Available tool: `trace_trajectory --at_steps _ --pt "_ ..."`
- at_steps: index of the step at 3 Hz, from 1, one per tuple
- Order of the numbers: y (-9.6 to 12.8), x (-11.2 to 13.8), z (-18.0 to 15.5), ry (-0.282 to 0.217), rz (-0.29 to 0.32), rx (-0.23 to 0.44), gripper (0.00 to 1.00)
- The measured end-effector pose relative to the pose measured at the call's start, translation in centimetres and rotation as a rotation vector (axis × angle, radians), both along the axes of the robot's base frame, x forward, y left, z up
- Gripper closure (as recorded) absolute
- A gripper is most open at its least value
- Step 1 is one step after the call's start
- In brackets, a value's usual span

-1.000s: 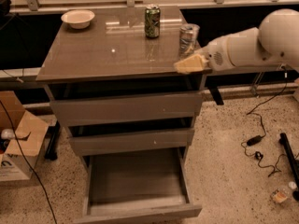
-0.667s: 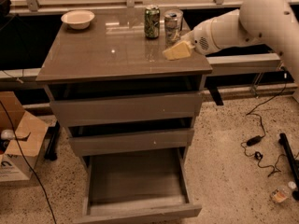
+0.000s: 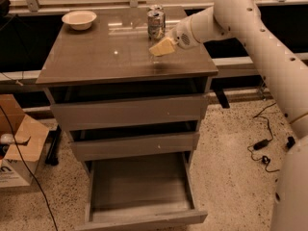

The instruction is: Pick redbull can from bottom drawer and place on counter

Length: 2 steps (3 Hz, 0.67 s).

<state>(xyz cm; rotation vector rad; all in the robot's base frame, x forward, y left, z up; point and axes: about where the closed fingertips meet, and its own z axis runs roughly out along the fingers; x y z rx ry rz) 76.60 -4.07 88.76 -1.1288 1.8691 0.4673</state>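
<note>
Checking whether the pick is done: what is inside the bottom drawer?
The bottom drawer shows only its bare floor; its rear is hidden under the middle drawer. The gripper is above the counter.

Pale bowl [image 3: 79, 19], cardboard box [image 3: 19, 148], floor cables [image 3: 262, 146].

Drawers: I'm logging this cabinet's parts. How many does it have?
3, stacked under the counter: top drawer, middle drawer below it, and bottom drawer lowest, pulled out. None seems hidden. The gripper is over the counter, beside a can.
</note>
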Motion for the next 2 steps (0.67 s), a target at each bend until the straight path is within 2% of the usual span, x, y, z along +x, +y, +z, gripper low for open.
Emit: trace_trajectory --at_steps 1,2 --pt "1.6 2.0 -2.1 -0.007 0.005 0.024 0.82" --pt "2.2 3.5 -3.8 -0.009 -0.007 0.053 0.59"
